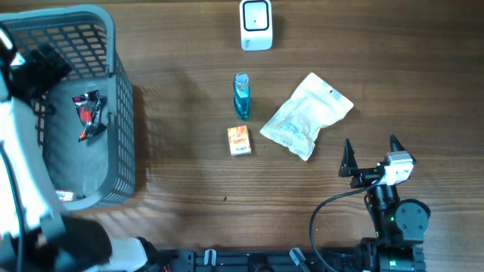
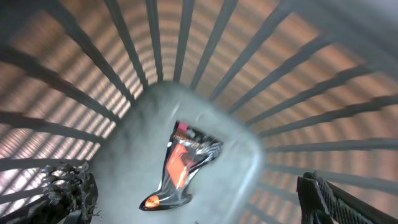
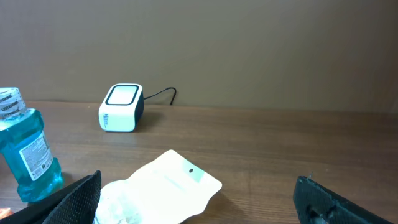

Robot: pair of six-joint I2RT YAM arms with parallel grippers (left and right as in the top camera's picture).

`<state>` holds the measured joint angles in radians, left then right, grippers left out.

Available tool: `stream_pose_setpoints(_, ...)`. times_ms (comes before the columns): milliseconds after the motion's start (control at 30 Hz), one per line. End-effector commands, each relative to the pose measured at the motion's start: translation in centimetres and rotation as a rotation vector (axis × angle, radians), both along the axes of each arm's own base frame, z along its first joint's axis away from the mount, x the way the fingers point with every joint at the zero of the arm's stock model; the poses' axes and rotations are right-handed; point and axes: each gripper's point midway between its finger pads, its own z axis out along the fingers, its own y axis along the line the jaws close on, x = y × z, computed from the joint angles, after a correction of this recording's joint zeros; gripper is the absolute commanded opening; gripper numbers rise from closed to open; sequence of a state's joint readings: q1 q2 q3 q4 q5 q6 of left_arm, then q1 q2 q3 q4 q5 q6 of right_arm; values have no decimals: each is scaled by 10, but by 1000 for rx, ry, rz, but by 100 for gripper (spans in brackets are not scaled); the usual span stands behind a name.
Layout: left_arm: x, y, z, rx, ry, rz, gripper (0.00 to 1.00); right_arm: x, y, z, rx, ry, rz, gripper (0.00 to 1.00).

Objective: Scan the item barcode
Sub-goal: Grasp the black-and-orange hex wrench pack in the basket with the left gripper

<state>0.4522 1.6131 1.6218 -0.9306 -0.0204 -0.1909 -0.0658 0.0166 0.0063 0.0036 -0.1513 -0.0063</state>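
Black fingertips of my left claw [image 2: 202, 208] are standing wide apart at the bottom corners of the left wrist view, holding nothing and hanging inside the grey basket [image 2: 239, 152]. Directly below them a red, black and clear snack packet [image 2: 183, 165] is lying on the basket floor, apart from the claw.

My right claw [image 3: 199, 205] is also gaping wide and empty, hovering low over the table [image 1: 189, 189] and facing the white scanner [image 3: 121, 107] at the far edge. Between the two, a crumpled white pouch [image 3: 161, 190] is lying nearest. A blue mouthwash bottle [image 3: 25, 155] is standing upright to its left, and a small orange box [image 1: 239, 140] is lying near the bottle. I am judging these three to be awaiting a scan.

My left fingers could be snagging the basket ribs on the way up and dragging the basket. The pouch could be slipping from a pinch or hiding its barcode from the scanner, and a careless reach could be toppling the bottle.

Print is showing on the bottle label, box and packet, but none of it is coming through sharply enough to read.
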Motion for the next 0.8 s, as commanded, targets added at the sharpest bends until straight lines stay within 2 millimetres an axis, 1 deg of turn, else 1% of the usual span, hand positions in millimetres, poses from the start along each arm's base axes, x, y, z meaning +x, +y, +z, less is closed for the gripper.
stream_pose_setpoints(0, 6, 7, -63, -54, 165, -19, 100, 0, -1, 2, -17, -10, -6, 100)
stream_pose_setpoints(33, 6, 7, -76, -71, 199, -20, 96, 0, -1, 2, -17, -10, -6, 100)
stream_pose_setpoints(67, 4, 6, -92, -96, 247, -21, 89, 0, -1, 2, -17, -10, -6, 100)
stream_pose_setpoints(100, 1, 5, -108, -118, 293, -21, 85, 0, -1, 2, -18, -10, -6, 100)
stream_pose_setpoints(167, -3, 4, -127, -146, 350, -21, 82, 0, -1, 2, -17, -10, -6, 100)
stream_pose_setpoints(200, -6, 3, -141, -166, 387, -20, 81, 0, -1, 2, -17, -10, -6, 100)
stream_pose_setpoints(300, -14, 1, -166, -185, 456, -15, 81, 0, -1, 2, -17, -10, -6, 100)
stream_pose_setpoints(433, -23, 2, -194, -186, 503, -6, 82, 0, -1, 2, -17, -10, -6, 100)
stream_pose_setpoints(500, -22, 2, -203, -179, 488, -5, 85, 0, -1, 2, -17, -10, -6, 100)
stream_pose_setpoints(633, -22, 1, -217, -175, 472, -7, 85, 0, -1, 2, -17, -10, -6, 100)
stream_pose_setpoints(667, -24, 1, -220, -177, 474, -7, 82, 0, -1, 2, -17, -10, -6, 100)
stream_pose_setpoints(700, -25, 0, -222, -179, 476, -7, 74, 0, -1, 2, -17, -10, -6, 100)
stream_pose_setpoints(733, -25, -1, -223, -182, 477, -8, 62, 0, -1, 2, -17, -10, -6, 100)
stream_pose_setpoints(767, -26, -2, -225, -185, 478, -9, 53, 0, -1, 2, -17, -10, -6, 100)
